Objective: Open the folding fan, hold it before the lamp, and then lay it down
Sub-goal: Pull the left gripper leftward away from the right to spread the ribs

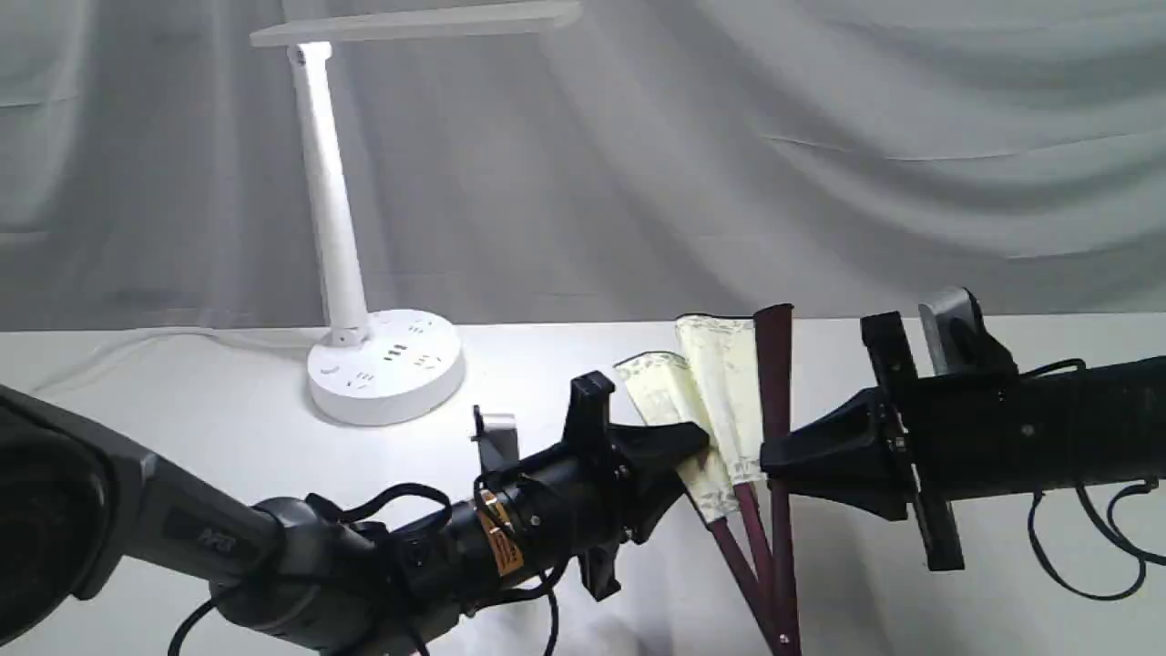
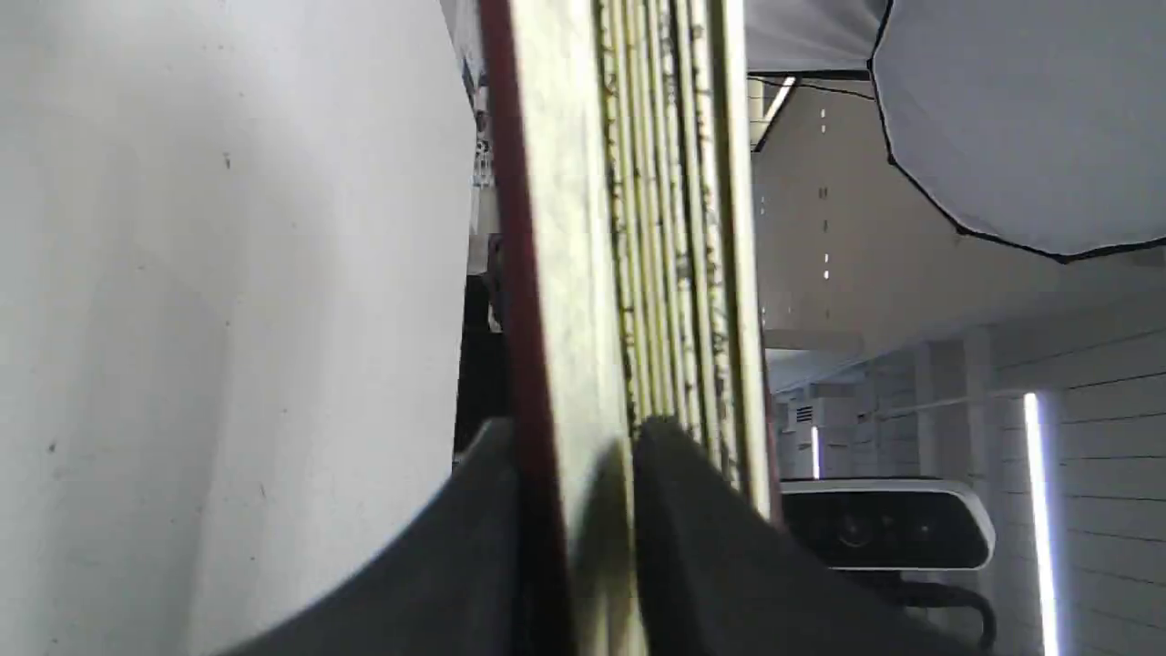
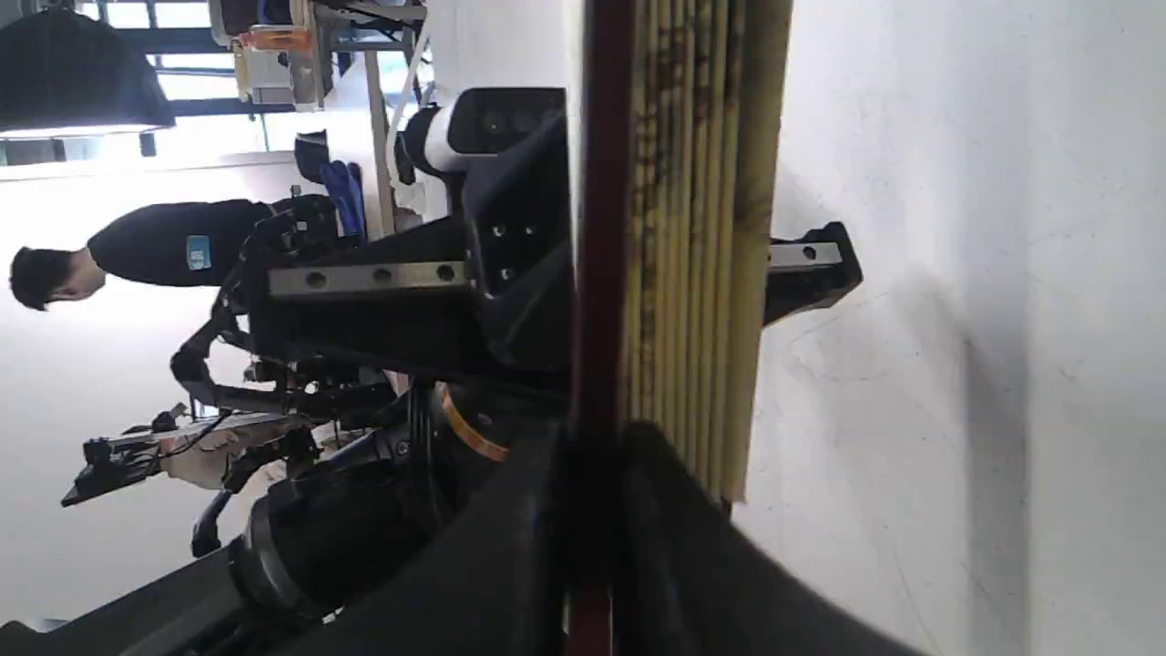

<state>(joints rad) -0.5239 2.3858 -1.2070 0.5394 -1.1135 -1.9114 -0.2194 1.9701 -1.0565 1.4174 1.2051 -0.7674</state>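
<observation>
The folding fan (image 1: 720, 392) stands nearly upright and partly spread, its cream pleats fanning left of a dark maroon guard (image 1: 776, 383), the pivot low near the table's front edge. My left gripper (image 1: 694, 446) is shut on the fan's left side; in the left wrist view its black fingers (image 2: 692, 538) pinch a maroon rib and a cream leaf (image 2: 565, 273). My right gripper (image 1: 770, 460) is shut on the right guard (image 3: 597, 273), with the stacked pleats (image 3: 701, 273) beside it. The white lamp (image 1: 332, 200) stands back left, its round base (image 1: 387, 369) on the table.
The white table (image 1: 182, 401) runs to a grey draped backdrop (image 1: 820, 137). Black cables (image 1: 1084, 547) hang under the right arm. A thin cord (image 1: 137, 342) trails left from the lamp. The right wrist view shows the left arm (image 3: 383, 301) close behind the fan.
</observation>
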